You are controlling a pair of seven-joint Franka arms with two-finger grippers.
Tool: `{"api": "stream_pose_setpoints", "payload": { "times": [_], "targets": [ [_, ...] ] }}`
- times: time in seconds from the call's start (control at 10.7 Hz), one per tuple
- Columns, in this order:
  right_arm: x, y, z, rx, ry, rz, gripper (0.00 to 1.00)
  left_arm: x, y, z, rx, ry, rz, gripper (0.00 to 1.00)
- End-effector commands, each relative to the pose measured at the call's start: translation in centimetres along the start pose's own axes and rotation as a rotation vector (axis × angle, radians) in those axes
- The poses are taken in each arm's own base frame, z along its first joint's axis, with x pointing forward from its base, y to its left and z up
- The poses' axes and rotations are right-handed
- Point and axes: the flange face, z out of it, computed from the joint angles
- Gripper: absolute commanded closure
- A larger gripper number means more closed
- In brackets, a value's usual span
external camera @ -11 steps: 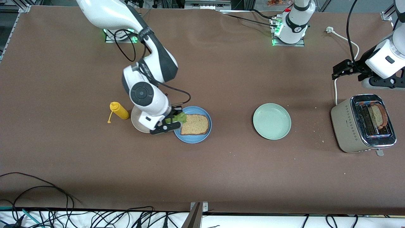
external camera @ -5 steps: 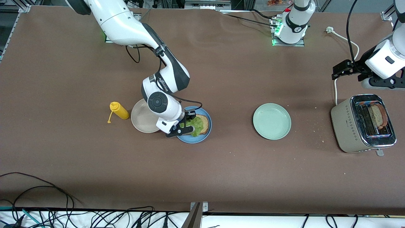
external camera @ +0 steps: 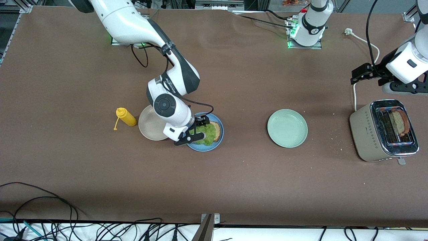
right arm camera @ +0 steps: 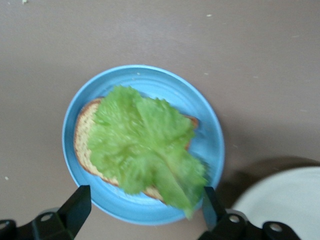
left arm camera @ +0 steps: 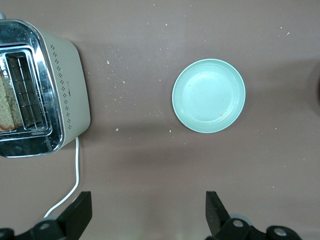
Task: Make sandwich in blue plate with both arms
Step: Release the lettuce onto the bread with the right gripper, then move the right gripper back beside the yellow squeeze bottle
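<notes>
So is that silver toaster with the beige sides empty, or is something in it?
Not empty: the toaster has a brown bread slice standing in one slot; the other slot looks bare.

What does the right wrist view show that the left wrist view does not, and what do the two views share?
Only the right wrist view shows the blue plate holding a bread slice with the lettuce leaf lying on it, the open right gripper above them, and an edge of the beige plate. Only the left wrist view shows the pale green plate, the toaster with a bread slice in its slot, the white cord, and the open left gripper. Both show the brown table scattered with crumbs.
</notes>
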Motion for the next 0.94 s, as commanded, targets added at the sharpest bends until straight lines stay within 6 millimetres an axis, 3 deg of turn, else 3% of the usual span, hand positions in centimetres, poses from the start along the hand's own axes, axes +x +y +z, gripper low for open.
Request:
{"api": "stream_pose_setpoints", "payload": {
  "times": [0.0, 0.28, 0.47, 0.66, 0.84],
  "targets": [
    [-1.7, 2.0, -6.4, -0.151, -0.077, -0.039, 0.0, -0.1, -0.1, -0.5, 0.016, -0.004, -0.011, 0.0],
    [-4.8, 6.7, -13.9, -0.223, -0.207, 0.009, 0.0, -0.1, -0.1, -0.5, 0.016, -0.005, -0.011, 0.0],
    [-7.8, 11.2, -17.7, -0.237, -0.274, 0.032, 0.0, -0.1, -0.1, -0.5, 0.016, -0.005, -0.011, 0.0],
    [-10.4, 17.4, -19.8, -0.23, -0.292, -0.039, 0.0, -0.1, -0.1, -0.5, 0.016, -0.005, -0.009, 0.0],
    [-10.8, 25.5, -21.0, -0.187, -0.298, -0.153, 0.0, -0.1, -0.1, -0.5, 0.015, -0.005, -0.009, 0.0]
  ]
}}
